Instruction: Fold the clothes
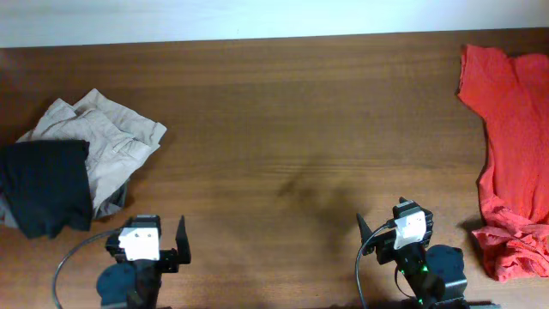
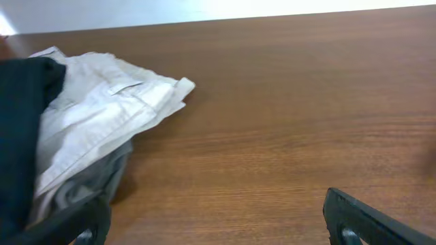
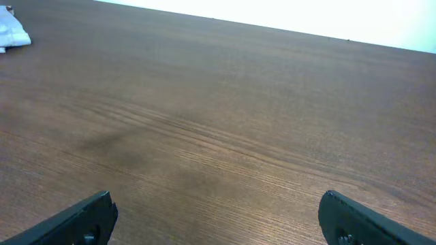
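The black T-shirt [image 1: 45, 187] lies folded at the table's left edge, partly on top of a beige pile. It also shows at the left edge of the left wrist view [image 2: 20, 129]. My left gripper [image 1: 147, 233] is open and empty at the front left, to the right of the shirt and apart from it; its fingers [image 2: 214, 221] frame bare wood. My right gripper [image 1: 396, 227] is open and empty at the front right, its fingers [image 3: 218, 218] over bare wood.
Crumpled beige trousers [image 1: 111, 142] lie under and beside the shirt, also in the left wrist view [image 2: 102, 116]. Bright red garments [image 1: 515, 146] lie along the right edge. The brown wooden table [image 1: 283, 129] stretches between them.
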Action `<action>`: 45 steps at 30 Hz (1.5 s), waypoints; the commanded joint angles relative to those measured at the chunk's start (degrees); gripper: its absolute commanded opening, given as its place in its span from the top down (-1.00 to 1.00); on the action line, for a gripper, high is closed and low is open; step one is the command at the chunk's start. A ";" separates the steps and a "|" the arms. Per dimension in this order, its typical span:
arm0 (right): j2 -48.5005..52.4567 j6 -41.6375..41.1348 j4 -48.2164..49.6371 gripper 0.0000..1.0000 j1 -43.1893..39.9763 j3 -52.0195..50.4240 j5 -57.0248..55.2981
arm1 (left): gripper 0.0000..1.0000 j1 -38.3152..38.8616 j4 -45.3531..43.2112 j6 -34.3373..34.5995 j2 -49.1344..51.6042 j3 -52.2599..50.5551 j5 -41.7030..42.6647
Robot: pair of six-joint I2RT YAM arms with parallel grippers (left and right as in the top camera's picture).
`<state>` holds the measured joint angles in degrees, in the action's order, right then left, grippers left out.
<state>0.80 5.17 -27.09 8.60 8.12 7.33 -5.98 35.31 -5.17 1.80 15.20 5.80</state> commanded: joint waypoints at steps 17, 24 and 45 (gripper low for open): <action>-0.59 0.39 0.07 -0.98 -0.42 -0.42 -0.11 | -0.98 3.69 -12.35 -0.94 -1.51 -8.33 0.44; -0.59 0.39 0.09 -0.98 -0.42 -0.42 -0.13 | -0.99 3.69 -12.35 -0.94 -1.51 -8.31 0.42; -0.59 0.39 0.07 -0.98 -0.42 -0.42 -0.11 | -0.98 3.69 -12.35 -0.94 -1.51 -8.31 0.42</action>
<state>0.80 5.19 -27.09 8.60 8.12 7.33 -2.57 23.27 -5.17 0.89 7.90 5.78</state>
